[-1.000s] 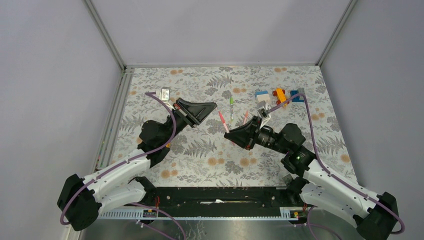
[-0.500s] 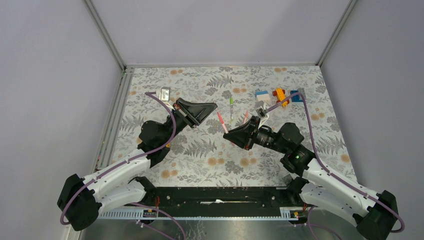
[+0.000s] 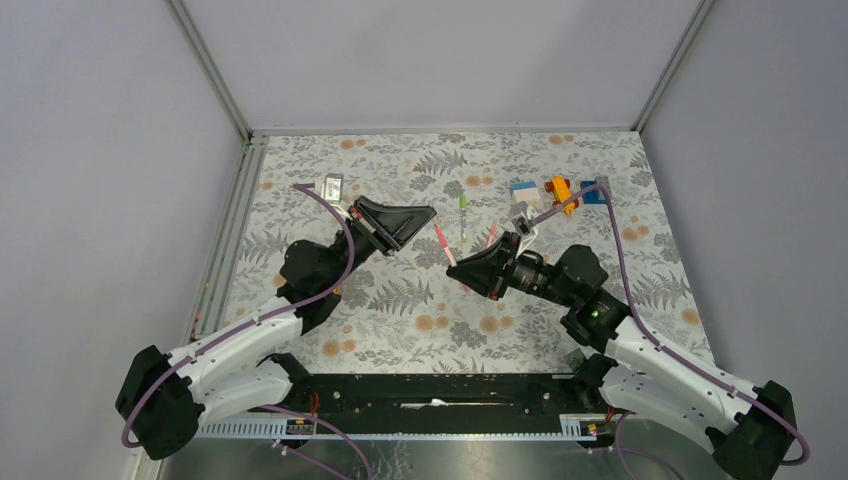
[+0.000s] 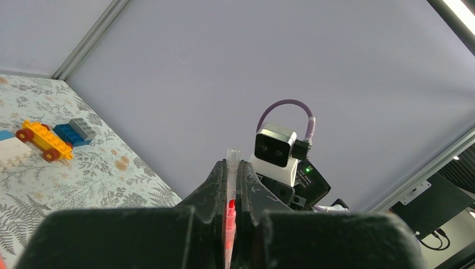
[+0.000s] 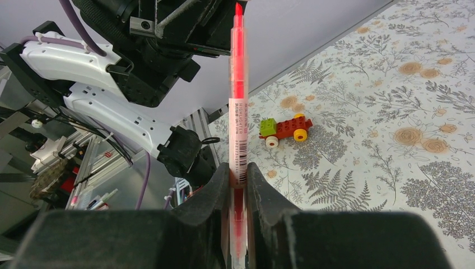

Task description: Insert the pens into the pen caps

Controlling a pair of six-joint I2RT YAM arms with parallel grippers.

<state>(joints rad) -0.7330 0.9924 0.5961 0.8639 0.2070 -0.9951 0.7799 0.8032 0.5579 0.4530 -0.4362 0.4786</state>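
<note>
Top external view: two arms meet at mid-frame above a floral tabletop [image 3: 420, 320]. The right claw [image 3: 455, 268] is clamped on a pink pen [image 3: 445, 244], which slants toward the upper left and ends close to the left claw [image 3: 430, 212]; whether the two touch cannot be told from above. A green-tipped pen [image 3: 462, 218] and a second pink pen [image 3: 491, 233] lie on the tabletop just behind the right claw, with toy blocks [image 3: 560, 188] farther toward the upper right. Right wrist view shows that claw's fingers [image 5: 221, 185] pressed tight against the pen's labelled barrel, its red tip pointing up the frame toward the other arm; a red toy car [image 5: 285, 128] sits on the tabletop beyond. Left wrist view shows the left claw closed to a narrow slit on a translucent cap [image 4: 231, 190] with red inside, its open end jutting past the fingertips.
</note>
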